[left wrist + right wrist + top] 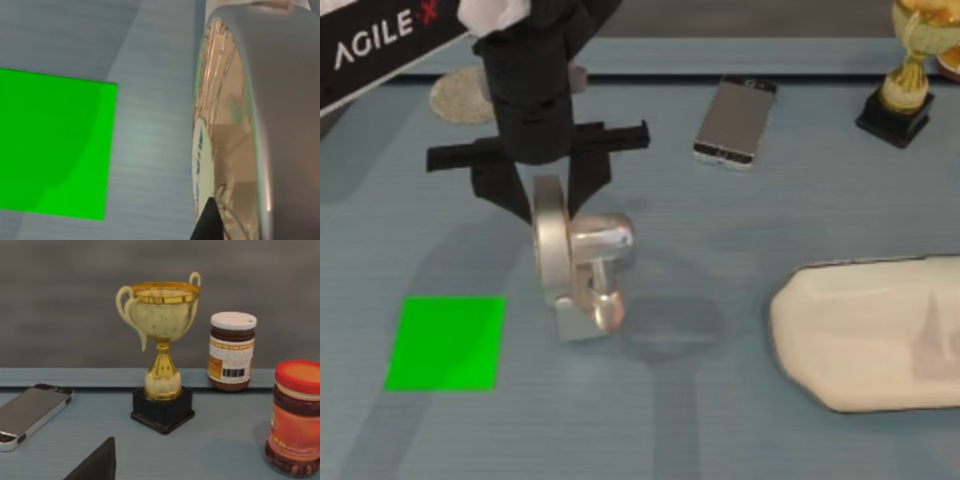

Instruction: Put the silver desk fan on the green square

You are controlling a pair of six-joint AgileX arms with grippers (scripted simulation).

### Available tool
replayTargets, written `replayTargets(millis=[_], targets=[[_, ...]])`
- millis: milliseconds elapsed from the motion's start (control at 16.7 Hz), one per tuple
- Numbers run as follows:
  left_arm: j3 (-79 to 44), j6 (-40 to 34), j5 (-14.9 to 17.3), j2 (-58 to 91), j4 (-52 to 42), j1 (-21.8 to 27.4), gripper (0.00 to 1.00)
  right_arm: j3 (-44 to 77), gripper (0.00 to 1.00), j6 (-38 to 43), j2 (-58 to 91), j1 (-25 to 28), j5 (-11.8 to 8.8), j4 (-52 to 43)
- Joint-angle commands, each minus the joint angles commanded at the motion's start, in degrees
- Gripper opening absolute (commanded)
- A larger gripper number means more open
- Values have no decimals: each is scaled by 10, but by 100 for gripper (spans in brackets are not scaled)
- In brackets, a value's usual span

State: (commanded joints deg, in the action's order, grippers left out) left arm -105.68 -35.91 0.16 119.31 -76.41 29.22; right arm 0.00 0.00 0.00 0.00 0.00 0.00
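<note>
The silver desk fan (575,265) is in the table's middle left, its ring head on edge and its small base toward the front. My left gripper (550,200) comes down from above and is shut on the ring head, one finger on each face. In the left wrist view a dark fingertip (209,222) lies against the fan's shiny ring (235,125). The green square (447,343) lies flat at the front left, a short way left of the fan, and also fills the side of the left wrist view (50,145). My right arm (865,335) stays parked at the right.
A grey smartphone (735,120) lies behind the fan to the right. A gold trophy (905,75) stands at the back right, with two jars (231,351) (295,417) near it. A grey speckled disc (460,95) sits at the back left under my left arm.
</note>
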Motion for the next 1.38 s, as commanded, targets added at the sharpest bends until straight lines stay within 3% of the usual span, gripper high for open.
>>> replayTargets(millis=[540, 960, 1380], targets=[[-2, 1, 0, 1, -2, 0, 0, 0, 100, 0, 0, 0, 0, 0], [-128, 0, 0, 14, -113, -10, 0, 0, 100, 0, 0, 0, 0, 0], [-129, -7, 0, 9, -120, -9, 0, 0, 100, 0, 0, 0, 0, 0]])
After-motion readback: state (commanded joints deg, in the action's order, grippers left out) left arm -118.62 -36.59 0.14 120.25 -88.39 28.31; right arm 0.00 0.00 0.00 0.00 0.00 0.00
